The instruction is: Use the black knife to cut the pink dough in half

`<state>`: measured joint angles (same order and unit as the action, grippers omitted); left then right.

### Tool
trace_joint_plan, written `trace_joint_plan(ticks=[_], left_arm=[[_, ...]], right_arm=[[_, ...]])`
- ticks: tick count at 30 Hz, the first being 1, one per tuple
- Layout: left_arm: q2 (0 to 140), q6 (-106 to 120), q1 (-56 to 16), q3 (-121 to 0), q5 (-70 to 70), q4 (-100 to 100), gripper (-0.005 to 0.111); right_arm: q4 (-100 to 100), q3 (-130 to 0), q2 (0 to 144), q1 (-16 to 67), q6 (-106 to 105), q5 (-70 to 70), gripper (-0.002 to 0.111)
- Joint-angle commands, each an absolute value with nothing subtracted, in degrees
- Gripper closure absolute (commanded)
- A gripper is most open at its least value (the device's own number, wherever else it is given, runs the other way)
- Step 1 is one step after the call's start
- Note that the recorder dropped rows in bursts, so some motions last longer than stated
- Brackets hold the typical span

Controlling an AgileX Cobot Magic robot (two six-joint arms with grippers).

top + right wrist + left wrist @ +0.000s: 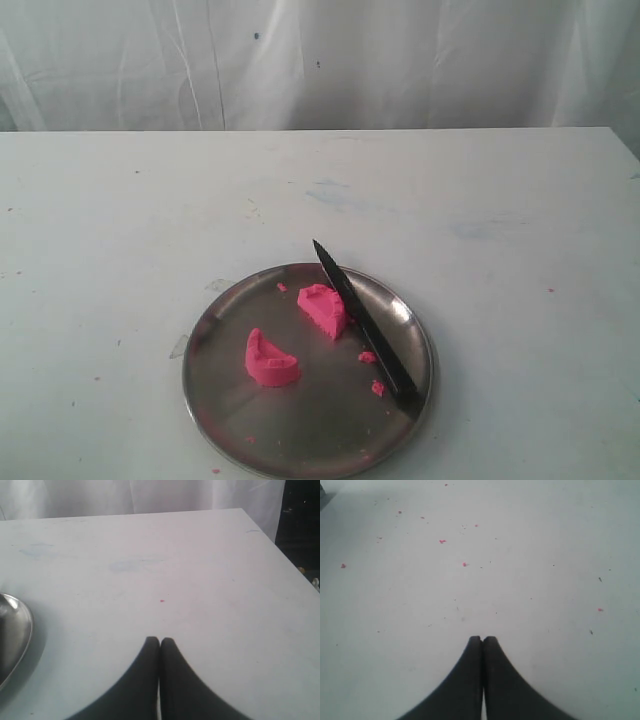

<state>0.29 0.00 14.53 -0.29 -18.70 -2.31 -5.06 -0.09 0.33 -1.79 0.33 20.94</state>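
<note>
The pink dough lies in two half-moon pieces on the round steel plate (215, 345): one piece (270, 361) toward the plate's left, the other (323, 308) near its middle. The black knife (365, 328) rests across the plate's right side, its point toward the back and just past the rim, its handle near the front right rim, right beside the second piece. No arm shows in the exterior view. My left gripper (482, 638) is shut and empty over bare table. My right gripper (160, 640) is also shut and empty, with the plate's rim (20, 630) off to one side.
Small pink crumbs (371, 371) lie on the plate beside the knife, and tiny ones (442, 541) dot the white table (480, 210). A white curtain (320, 60) hangs behind. The table's side edge (272, 542) drops to a dark gap.
</note>
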Motion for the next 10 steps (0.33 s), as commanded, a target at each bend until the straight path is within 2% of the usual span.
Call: trace_joint_plan(ticks=[1,4,7,10], left_arm=[[0.0,0.0,14.7,0.0,-21.2,-10.1,0.107],[0.0,0.0,14.7,-1.4,-29.7,-15.9,0.107],[0.0,0.0,14.7,-1.5,-29.8,-16.3,0.107],[0.0,0.3,14.7,-1.5,-17.1,-15.8,0.107]], right_arm=[[-4.6,0.0,0.0,-1.6,0.0,20.2,0.108],[-4.6,0.0,0.0,-1.6,0.0,20.2,0.108],[-4.6,0.0,0.0,-1.6,0.0,20.2,0.108],[-4.6,0.0,0.0,-1.6,0.0,20.2,0.108]])
